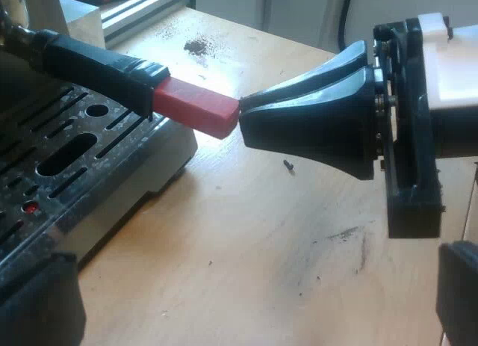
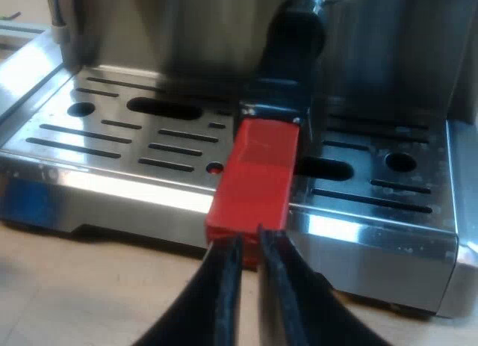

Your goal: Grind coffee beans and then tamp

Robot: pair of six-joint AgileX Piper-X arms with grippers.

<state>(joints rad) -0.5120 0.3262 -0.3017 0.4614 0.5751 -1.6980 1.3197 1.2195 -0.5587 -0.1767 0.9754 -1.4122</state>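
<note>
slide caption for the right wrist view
Right hand, fingers shut, at the red end of the holder's handle above the drip tray

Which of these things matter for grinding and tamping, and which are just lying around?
For the job: holder handle, espresso machine, right end effector at the handle's red end.
Lying about: spilled coffee grounds, small dark speck, both on the table.

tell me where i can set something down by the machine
Bare table beside the drip tray and under the right gripper. Crowded at the tray's edge, where that gripper's tips reach the handle's red end.
</note>
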